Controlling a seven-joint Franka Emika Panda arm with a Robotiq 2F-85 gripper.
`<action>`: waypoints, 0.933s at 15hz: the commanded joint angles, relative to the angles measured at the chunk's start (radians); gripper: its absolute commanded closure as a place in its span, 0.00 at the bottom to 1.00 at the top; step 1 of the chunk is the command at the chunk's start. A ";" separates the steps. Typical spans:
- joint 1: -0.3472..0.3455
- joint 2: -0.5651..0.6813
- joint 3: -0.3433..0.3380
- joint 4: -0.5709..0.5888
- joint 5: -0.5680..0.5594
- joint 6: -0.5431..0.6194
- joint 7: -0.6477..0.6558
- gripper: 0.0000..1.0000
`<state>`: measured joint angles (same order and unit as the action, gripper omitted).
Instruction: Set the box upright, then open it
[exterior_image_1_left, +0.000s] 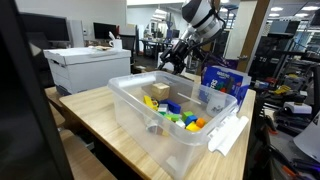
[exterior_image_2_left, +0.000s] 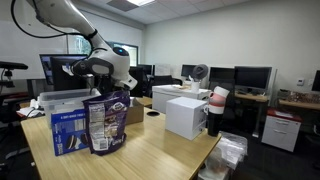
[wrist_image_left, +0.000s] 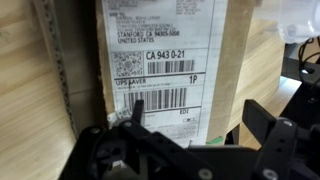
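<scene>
**A:** In an exterior view, what stands on the worktop (exterior_image_1_left: 95, 110)?

**B:** A clear bin (exterior_image_1_left: 130, 105) with colourful toys (exterior_image_1_left: 177, 113) in it. A blue printed box (exterior_image_1_left: 225, 85) stands just beside the bin's far corner. The arm (exterior_image_1_left: 200, 18) comes down behind the bin, and the end effector (exterior_image_1_left: 172, 62) is low over the far part of the worktop.

**A:** And the box?

**B:** I can't make it out there, because the bin and the arm cover that spot. The fingers are too small to read as well.

**A:** What about an exterior view with the monitors at the back?

**B:** The blue printed box (exterior_image_2_left: 70, 125) and a snack bag (exterior_image_2_left: 107, 125) stand upright at the front, close together. The end effector (exterior_image_2_left: 88, 73) hangs just behind them. Some brown cardboard (exterior_image_2_left: 135, 113) shows beside the bag on the worktop (exterior_image_2_left: 160, 150). That is the box.

**A:** And the wrist view?

**B:** The box (wrist_image_left: 70, 90) fills it, close in front of the camera. It is brown cardboard with a white shipping label (wrist_image_left: 165, 50) facing the lens. The end effector (wrist_image_left: 185, 135) is spread wide, with a dark finger at each side of the lower edge; one of the fingers (wrist_image_left: 275, 140) is on the right. Nothing is gripped between them. From this angle I cannot tell whether they touch the box.
</scene>
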<state>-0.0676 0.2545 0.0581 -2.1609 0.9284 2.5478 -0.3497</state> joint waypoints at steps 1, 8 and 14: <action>0.043 -0.058 -0.016 -0.036 -0.159 0.061 0.004 0.00; 0.051 -0.098 0.000 -0.037 -0.445 0.133 -0.016 0.00; 0.035 -0.140 0.042 -0.052 -0.533 0.242 -0.113 0.00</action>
<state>-0.0193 0.1697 0.0722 -2.1652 0.4198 2.7316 -0.3721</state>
